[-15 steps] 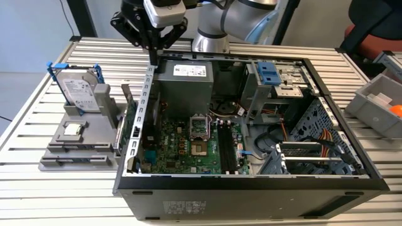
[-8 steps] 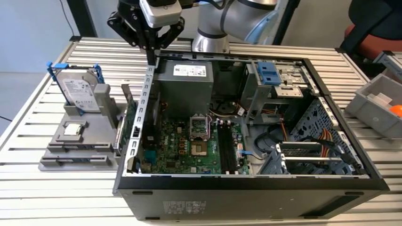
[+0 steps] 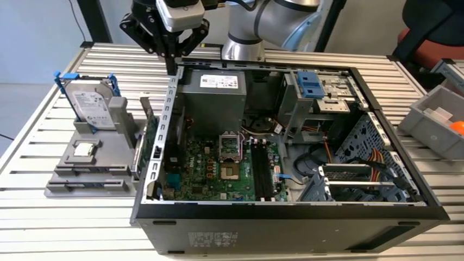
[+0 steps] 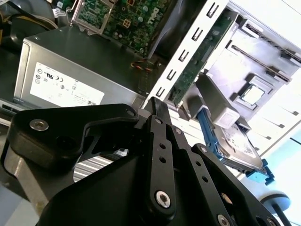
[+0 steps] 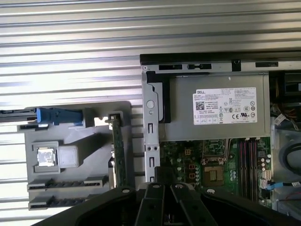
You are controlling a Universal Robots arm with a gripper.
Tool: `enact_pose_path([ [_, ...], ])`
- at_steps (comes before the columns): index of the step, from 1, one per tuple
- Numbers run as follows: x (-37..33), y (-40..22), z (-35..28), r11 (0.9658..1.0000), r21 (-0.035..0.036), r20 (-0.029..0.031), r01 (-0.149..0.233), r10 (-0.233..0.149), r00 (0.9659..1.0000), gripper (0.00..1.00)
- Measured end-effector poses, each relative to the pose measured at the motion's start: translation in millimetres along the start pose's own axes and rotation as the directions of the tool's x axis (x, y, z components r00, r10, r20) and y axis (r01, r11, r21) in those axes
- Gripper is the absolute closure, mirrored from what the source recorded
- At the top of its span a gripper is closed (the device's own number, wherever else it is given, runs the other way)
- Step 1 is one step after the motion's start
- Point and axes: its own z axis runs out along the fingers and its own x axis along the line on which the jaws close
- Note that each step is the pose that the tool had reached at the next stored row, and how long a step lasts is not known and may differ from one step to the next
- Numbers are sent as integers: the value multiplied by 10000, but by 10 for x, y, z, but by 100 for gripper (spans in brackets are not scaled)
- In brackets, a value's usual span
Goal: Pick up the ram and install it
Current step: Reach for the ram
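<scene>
My gripper [image 3: 171, 64] hangs shut with nothing in it above the back corner of the open computer case [image 3: 168, 98], on the exterior view's left. Its black fingertips [image 4: 154, 101] meet over the case's metal edge in both wrist views, beside the power supply [image 5: 221, 113]. The memory slots [image 3: 261, 169] run as dark strips across the green motherboard [image 3: 210, 174]. I cannot tell whether the ram sits in one of them. The two long slots of the grey holder [image 5: 66, 181] look dark and bare.
The grey holder [image 3: 73, 163] on the slatted table carries a hard drive [image 3: 93, 109] in a blue-tabbed frame, a processor [image 3: 85, 148] and an upright green expansion card [image 3: 150, 149]. A grey bin [image 3: 435, 117] stands at the exterior view's right.
</scene>
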Motion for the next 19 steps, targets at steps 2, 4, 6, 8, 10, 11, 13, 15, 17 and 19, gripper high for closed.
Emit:
enact_pose_path([
  [2, 15, -1, 0, 10000, 0, 0, 0, 0, 10000, 100],
  [4, 32, -2, 0, 10000, -1, 1, 0, 0, 10000, 100],
  [6, 47, -3, -1, 10000, 0, 0, 0, 0, 10000, 100],
  [8, 64, -5, -1, 10000, 0, 0, 0, 0, 10000, 100],
  [10, 84, -6, -1, 10000, -1, 1, 0, 0, 10000, 100],
  [11, 96, -7, -2, 10000, 0, 0, 0, 0, 10000, 100],
  [13, 120, -9, -2, 10000, 0, 0, 1, -1, 10000, 100],
  [15, 142, -10, -2, 10000, 0, 0, 0, 0, 10000, 100],
  [17, 164, -12, -3, 10000, 0, 0, 0, 0, 10000, 100],
  [19, 183, -13, -2, 10000, -1, 1, 0, 0, 10000, 100],
])
